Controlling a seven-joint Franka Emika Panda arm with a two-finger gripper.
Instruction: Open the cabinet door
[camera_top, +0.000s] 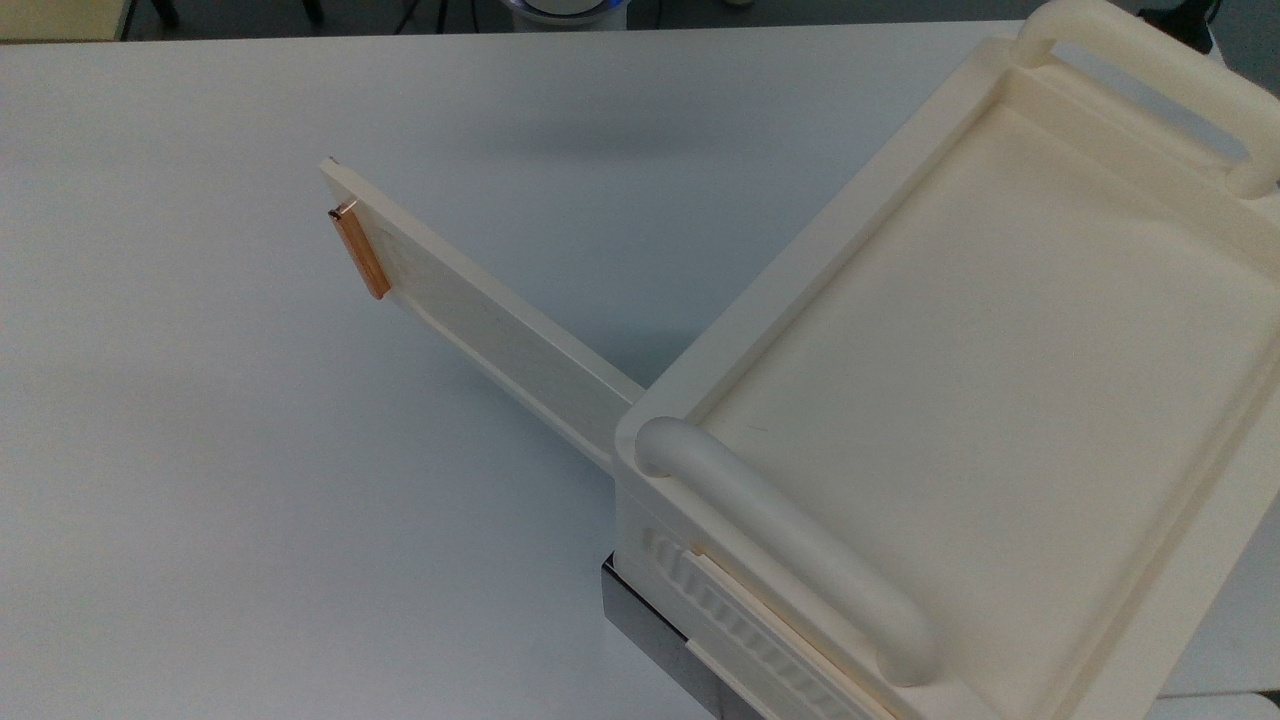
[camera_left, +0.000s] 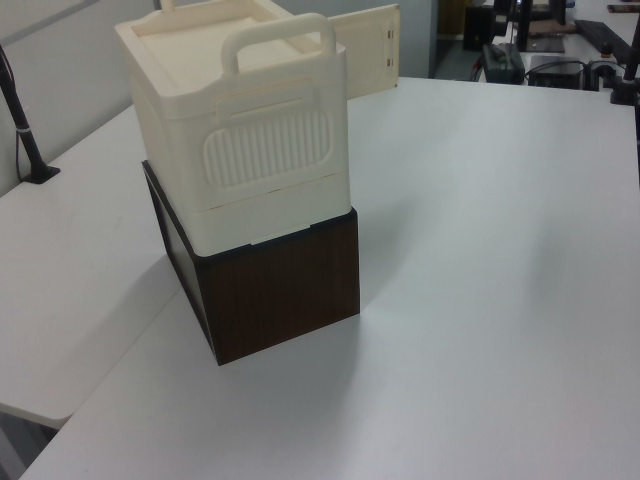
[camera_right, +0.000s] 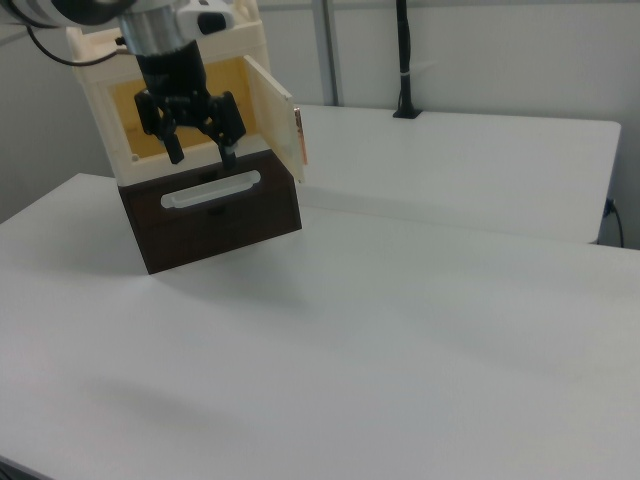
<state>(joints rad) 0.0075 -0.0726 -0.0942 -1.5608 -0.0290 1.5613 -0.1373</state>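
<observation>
The cabinet door (camera_top: 480, 320) is a thin cream panel with a copper-orange strip (camera_top: 358, 250) at its free end. It stands swung wide open from the cream cabinet (camera_top: 1000, 330), out over the white table. In the left view the cabinet door (camera_left: 370, 50) juts out behind the cabinet (camera_left: 240, 130). In the right view the cabinet door (camera_right: 272, 115) hangs open beside the yellowish opening. My gripper (camera_right: 202, 155) hovers in front of that opening, to the right view's left of the door, open and holding nothing.
The cabinet sits on a dark brown box (camera_left: 280, 290) with a white bar handle (camera_right: 210, 190). Thick cream handles (camera_top: 790, 540) arch over the cabinet top. A black pole (camera_right: 404, 60) stands at the table's far edge. The white table (camera_right: 420, 330) stretches wide.
</observation>
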